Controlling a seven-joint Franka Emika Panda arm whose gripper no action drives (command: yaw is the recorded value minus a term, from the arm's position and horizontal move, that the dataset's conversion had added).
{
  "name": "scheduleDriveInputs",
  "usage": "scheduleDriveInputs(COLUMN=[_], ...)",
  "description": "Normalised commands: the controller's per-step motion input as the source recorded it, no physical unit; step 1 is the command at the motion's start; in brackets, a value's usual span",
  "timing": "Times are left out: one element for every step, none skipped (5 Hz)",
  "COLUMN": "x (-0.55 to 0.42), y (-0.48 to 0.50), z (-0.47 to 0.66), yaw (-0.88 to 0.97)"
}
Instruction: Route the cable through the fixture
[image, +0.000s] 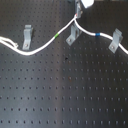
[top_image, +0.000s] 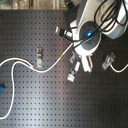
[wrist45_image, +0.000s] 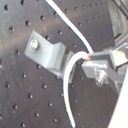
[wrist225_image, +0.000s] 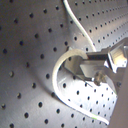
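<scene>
Three grey clips stand in a row across the black perforated board (image: 60, 95), and going left to right in the first exterior view: the left clip (image: 26, 37) has the cable (image: 40, 48) running just below it, not seated as far as can be told; the green band (image: 58, 36) comes next on the rising stretch; then the fixture (image: 75, 35), the middle clip, with the cable lifted into a peak right above it; then the blue band (image: 97, 34) and the right clip (image: 116, 40), where the cord drops away. At the top edge the gripper (image: 80, 9) hangs over that peak, and in both wrist views its fingers look closed on the white cord, pinching a bent loop close beside the clip's bracket (wrist45_image: 47, 50). For this step, it seems wise to keep the pinch firm, line the taut span up over the forked top, and lower straight down so the cord drops between the prongs. Pulling sideways risks dragging slack off the neighbouring clips.
</scene>
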Motion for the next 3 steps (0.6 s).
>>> scheduleDriveInputs(x=[0.215, 0.0, -0.203], y=[0.078, 0.0, -0.044], z=[0.07, 0.11, 0.39], yaw=[0.59, 0.02, 0.04])
